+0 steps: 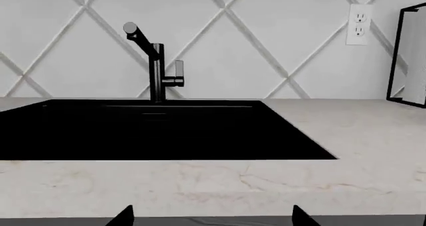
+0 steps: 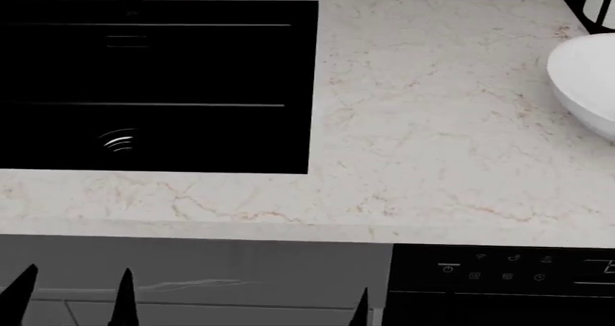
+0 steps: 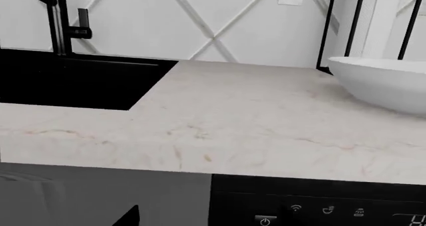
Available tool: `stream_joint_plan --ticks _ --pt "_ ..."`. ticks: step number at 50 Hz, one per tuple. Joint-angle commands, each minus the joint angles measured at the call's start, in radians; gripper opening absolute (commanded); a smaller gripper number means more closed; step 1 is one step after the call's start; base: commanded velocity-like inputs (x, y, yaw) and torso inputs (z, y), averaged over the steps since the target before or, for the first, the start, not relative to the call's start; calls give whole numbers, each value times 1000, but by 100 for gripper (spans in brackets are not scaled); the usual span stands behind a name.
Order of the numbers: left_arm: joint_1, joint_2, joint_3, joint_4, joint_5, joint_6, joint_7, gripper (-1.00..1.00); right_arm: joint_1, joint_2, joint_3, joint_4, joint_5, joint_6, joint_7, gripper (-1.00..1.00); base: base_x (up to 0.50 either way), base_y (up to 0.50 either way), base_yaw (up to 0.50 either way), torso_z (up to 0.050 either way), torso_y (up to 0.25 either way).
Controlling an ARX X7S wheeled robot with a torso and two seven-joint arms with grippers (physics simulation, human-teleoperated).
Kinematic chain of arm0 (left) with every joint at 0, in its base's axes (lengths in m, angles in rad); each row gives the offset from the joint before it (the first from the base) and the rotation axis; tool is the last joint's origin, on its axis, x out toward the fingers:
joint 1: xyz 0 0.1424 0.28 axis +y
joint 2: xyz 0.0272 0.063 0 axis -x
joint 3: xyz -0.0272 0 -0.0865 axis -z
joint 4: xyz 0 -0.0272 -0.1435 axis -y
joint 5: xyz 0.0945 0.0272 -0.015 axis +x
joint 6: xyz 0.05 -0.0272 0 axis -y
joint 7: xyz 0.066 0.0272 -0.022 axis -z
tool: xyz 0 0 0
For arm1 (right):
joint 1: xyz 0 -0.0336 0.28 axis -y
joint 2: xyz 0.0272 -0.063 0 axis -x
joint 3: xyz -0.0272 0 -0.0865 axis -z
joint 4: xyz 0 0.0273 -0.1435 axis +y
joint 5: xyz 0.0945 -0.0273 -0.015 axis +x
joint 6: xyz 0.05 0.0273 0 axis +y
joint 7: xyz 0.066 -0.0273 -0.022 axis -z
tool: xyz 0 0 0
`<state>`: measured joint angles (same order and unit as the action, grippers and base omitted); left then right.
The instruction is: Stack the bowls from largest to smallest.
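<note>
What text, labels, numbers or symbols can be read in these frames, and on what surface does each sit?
No legible words or brand names anywhere.
Black appliance control panel below the counter: small icons only, a power symbol, a wifi-style symbol and others too small to make out.
Pale marks at the panel's far right edge: cut off, unreadable.
White bowl, black faucet, wall outlet: no markings.

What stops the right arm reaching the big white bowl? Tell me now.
Probably nothing: the white bowl sits on open countertop at the robot's right, with bare marble in front of it. The right gripper hangs low before the counter edge, so it must rise first.
</note>
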<state>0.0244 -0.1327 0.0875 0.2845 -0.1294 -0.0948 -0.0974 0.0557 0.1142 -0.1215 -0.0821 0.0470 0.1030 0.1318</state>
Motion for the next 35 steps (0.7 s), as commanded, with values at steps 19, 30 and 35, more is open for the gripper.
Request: stream_joint_plan --ticks 19,30,35 --pt "-373 -129 -114 402 -114 -559 -91 100 208 122 44 -376 13 414 4 100 0 0 0 50 32" --pt "-434 -135 -152 382 -179 -644 -80 100 272 132 69 -424 52 491 -7 100 0 0 0 50 31" --pt "-434 -144 -149 403 -202 -665 -67 100 287 142 70 -449 58 505 -12 100 0 189 0 22 0"
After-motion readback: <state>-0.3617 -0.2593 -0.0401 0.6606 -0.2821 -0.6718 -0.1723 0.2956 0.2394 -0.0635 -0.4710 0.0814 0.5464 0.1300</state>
